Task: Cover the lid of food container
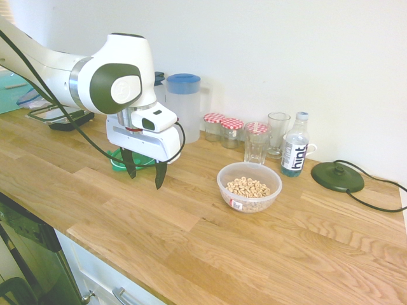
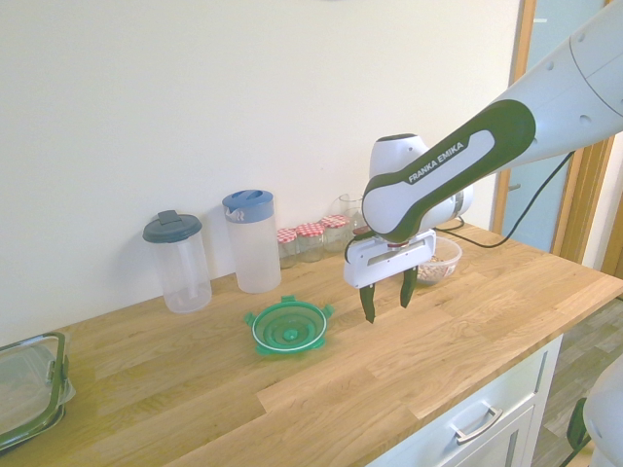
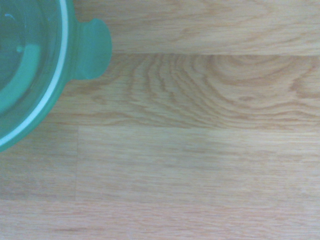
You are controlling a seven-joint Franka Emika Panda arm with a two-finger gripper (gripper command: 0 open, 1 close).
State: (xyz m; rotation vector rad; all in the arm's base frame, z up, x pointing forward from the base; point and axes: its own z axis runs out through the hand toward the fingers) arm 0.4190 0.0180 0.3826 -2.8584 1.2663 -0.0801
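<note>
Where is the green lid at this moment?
In the second exterior view, the lid lies on the counter, left of the end effector in the picture and in front of the blue-topped jug.

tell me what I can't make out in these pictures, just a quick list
- Green lid: partly hidden behind the end effector in the first exterior view; cut off by the edge in the wrist view.
- Bowl of cereal: partly behind the end effector in the second exterior view.
- Label on the bowl: print too small to read, first exterior view.
</note>
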